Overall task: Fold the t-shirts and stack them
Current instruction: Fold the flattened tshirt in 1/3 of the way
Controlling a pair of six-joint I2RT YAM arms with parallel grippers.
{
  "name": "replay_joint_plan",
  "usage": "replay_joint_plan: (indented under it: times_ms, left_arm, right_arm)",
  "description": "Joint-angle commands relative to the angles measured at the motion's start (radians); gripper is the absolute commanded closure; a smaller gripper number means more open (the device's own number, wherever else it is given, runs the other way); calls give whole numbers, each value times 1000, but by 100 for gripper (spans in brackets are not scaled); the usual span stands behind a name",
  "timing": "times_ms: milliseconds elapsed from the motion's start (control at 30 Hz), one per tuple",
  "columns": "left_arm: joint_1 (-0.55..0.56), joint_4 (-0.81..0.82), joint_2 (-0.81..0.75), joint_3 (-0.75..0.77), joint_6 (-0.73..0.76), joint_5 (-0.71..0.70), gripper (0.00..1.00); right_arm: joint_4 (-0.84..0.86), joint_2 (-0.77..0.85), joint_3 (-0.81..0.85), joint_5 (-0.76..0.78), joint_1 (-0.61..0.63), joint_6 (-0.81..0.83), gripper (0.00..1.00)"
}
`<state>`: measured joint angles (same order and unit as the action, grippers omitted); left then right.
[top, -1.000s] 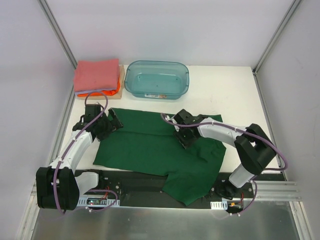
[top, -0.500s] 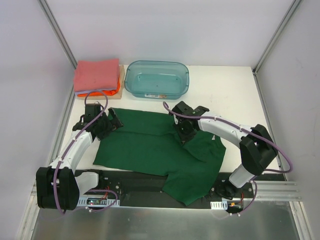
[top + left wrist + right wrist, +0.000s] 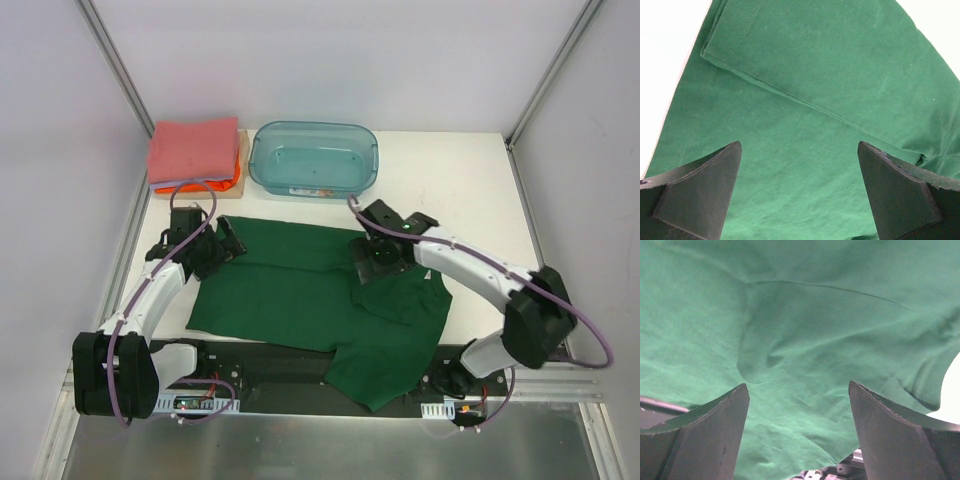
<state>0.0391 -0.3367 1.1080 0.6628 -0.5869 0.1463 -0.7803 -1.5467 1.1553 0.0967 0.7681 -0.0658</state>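
Top external, dark green t-shirt partly folded, left jaws apart, right jaws apart.

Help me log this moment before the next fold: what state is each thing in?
dark green t-shirt: spread out, partly folded over itself, not stacked.
salmon-pink t-shirt: folded, lying on top.
orange t-shirt: folded, beneath the salmon-pink one.
teal plastic bin: upright, no shirt inside.
left gripper: open, holding nothing.
right gripper: open, holding nothing.
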Motion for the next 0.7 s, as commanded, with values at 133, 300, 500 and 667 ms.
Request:
replay_joint_plan:
  times_ms: [133, 300, 500, 667]
  left_arm:
    - [2, 13, 67, 84, 10, 90, 1]
    - [2, 80, 130, 121, -7, 119, 1]
    - [2, 131, 282, 208, -7, 128, 1]
    - [2, 152, 367, 261, 7, 79, 1]
  right_arm:
    - [220, 347, -322, -12, -232, -242, 19]
    - [320, 399, -445, -70, -320, -282, 27]
    - [329, 355, -489, -132, -345, -319, 34]
    - [337, 395, -551, -129, -343, -338, 35]
